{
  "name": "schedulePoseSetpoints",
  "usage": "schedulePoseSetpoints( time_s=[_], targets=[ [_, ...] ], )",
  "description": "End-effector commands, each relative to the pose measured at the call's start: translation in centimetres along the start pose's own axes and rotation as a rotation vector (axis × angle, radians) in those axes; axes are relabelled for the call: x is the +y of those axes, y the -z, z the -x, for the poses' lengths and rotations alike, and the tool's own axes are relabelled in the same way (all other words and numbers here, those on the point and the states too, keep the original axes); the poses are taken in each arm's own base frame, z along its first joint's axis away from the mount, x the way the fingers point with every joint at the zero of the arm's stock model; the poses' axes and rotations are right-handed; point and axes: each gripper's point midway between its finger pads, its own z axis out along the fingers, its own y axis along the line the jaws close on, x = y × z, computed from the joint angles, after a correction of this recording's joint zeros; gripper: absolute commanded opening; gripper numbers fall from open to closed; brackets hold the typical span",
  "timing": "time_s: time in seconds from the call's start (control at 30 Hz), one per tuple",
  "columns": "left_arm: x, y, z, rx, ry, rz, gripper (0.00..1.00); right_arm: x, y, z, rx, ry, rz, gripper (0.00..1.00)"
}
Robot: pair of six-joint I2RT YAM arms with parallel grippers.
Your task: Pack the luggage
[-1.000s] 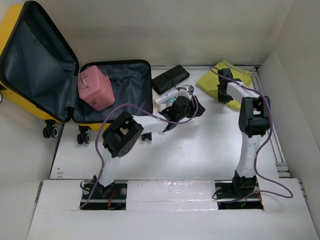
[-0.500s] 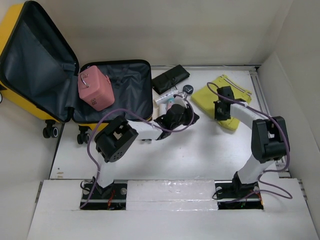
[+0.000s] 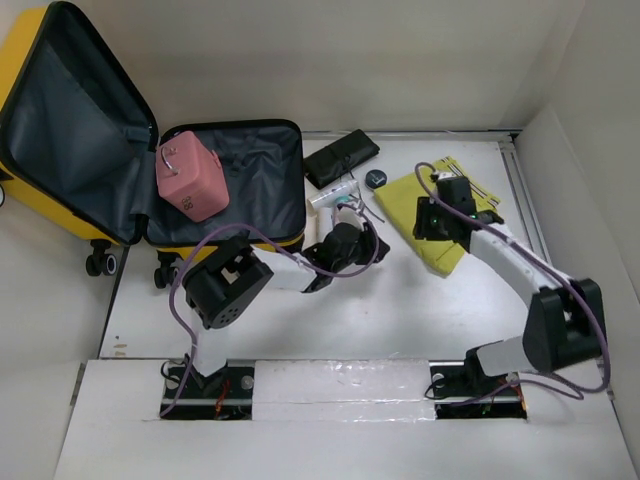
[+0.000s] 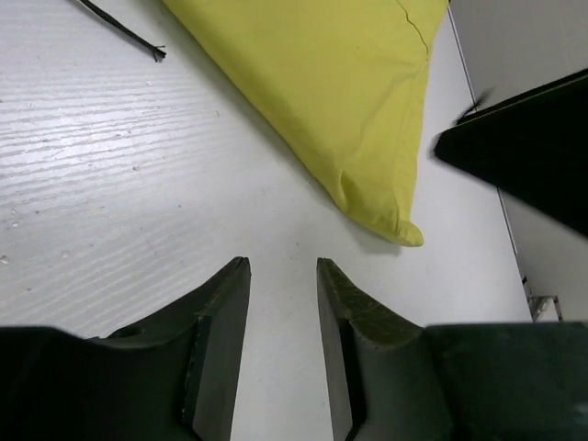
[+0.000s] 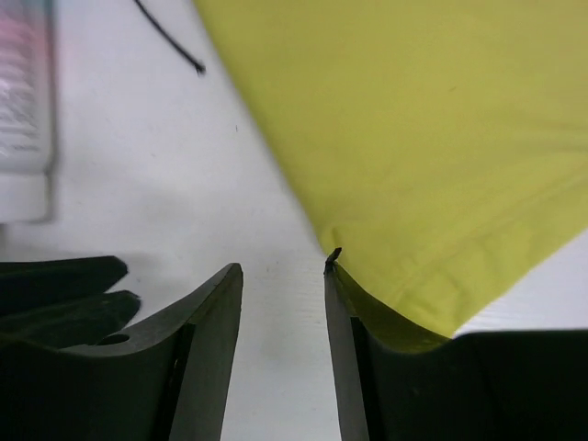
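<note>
The luggage (image 3: pixel 30 60), a yellow suitcase, lies open at the far left with its dark lining showing, and a pink case (image 3: pixel 190 180) rests inside it. A folded yellow cloth (image 3: pixel 448 225) (image 4: pixel 340 83) (image 5: pixel 413 119) lies right of centre. My right gripper (image 3: pixel 425 222) (image 5: pixel 282 266) stands open at the cloth's left edge, with bare table between its fingers and the cloth against the outside of one finger. My left gripper (image 3: pixel 372 240) (image 4: pixel 282 264) hovers low just left of the cloth, narrowly open and holding nothing.
A black pouch (image 3: pixel 340 158), a white tube (image 3: pixel 333 195) (image 5: pixel 23 101) and a small round dark object (image 3: pixel 376 179) lie behind the left gripper. A thin black cord (image 4: pixel 119 32) (image 5: pixel 170 37) lies beside the cloth. A white wall (image 3: pixel 580 200) bounds the right side.
The right arm dragged the yellow cloth from the back right corner toward the centre, then opened its jaws off it. The left gripper drew back from the tube toward the near side.
</note>
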Motion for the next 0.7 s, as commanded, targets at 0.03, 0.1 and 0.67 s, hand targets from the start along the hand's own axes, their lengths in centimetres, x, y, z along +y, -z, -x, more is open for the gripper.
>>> schedulePoseSetpoints(
  time_s=[0.03, 0.1, 0.67],
  targets=[
    [-3.2, 0.0, 2.8, -0.062, 0.007, -0.027, 0.34, -1.4, 4.5, 5.3, -0.218, -0.085, -0.007, 0.47],
    [-3.5, -1.2, 2.4, -0.033, 0.026, 0.006, 0.38, -1.4, 6.7, 6.8, -0.295, -0.107, 0.022, 0.47],
    [-2.0, -8.0, 0.1, 0.03, 0.175, 0.296, 0.58, 3.0, 16.0, 11.0, -0.556, -0.047, 0.251, 0.51]
  ],
)
